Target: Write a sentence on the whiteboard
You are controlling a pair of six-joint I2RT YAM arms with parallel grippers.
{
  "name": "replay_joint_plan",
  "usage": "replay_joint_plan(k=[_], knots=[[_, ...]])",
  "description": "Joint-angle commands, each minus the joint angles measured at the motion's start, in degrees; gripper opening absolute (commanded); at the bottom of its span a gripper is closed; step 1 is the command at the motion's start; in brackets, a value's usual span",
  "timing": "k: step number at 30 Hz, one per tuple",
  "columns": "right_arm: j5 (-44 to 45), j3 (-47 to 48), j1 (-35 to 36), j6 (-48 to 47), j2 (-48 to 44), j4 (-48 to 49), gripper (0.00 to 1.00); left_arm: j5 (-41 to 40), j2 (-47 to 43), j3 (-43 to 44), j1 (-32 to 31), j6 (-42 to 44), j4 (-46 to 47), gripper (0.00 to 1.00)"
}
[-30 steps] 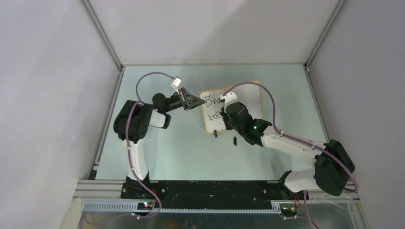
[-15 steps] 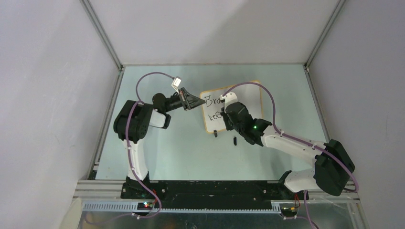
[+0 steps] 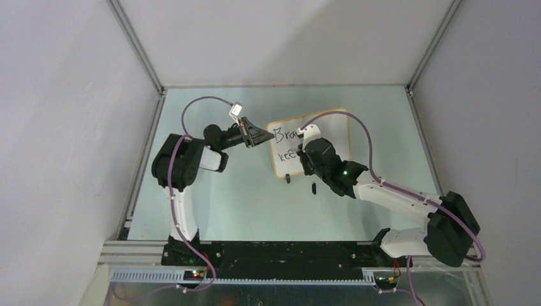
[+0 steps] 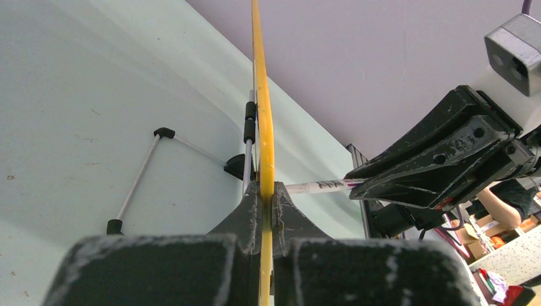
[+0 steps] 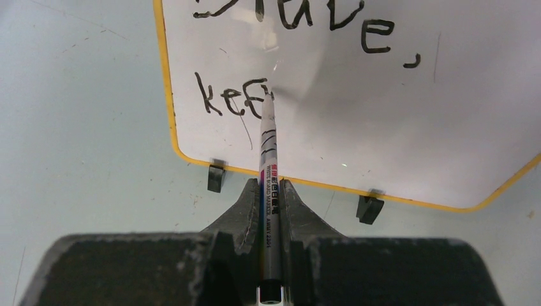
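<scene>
The whiteboard [image 3: 338, 127] is pinched at its nine o'clock edge by the left gripper [image 4: 261, 191], fingers clenched on the orange frame. The marker [image 5: 268, 153] is gripped tight by the right gripper [image 5: 271, 191], its tip set at the sentence [image 5: 233, 102], second line, by "keE". Bare white is left toward three o'clock; open table [image 3: 210, 191] is seen at six.

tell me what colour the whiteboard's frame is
The whiteboard frame is yellow-orange, clearest in the right wrist view.
</scene>
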Motion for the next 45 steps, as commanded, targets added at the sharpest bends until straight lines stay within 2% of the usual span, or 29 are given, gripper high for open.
replay_joint_plan(k=[1, 18, 45], knots=[[1.48, -2.0, 0.31, 0.12, -5.32, 3.22, 0.0, 2.22, -0.82, 0.66, -0.91, -0.08, 3.23, 0.0], [0.87, -3.32, -2.75, 0.49, -3.91, 4.72, 0.0, 2.18, -0.91, 0.53, -0.93, -0.06, 3.2, 0.0], [0.88, -0.31, -2.9, 0.11, 0.36, 4.78, 0.0, 2.39, -0.71, 0.93, -0.91, -0.25, 3.12, 0.0]])
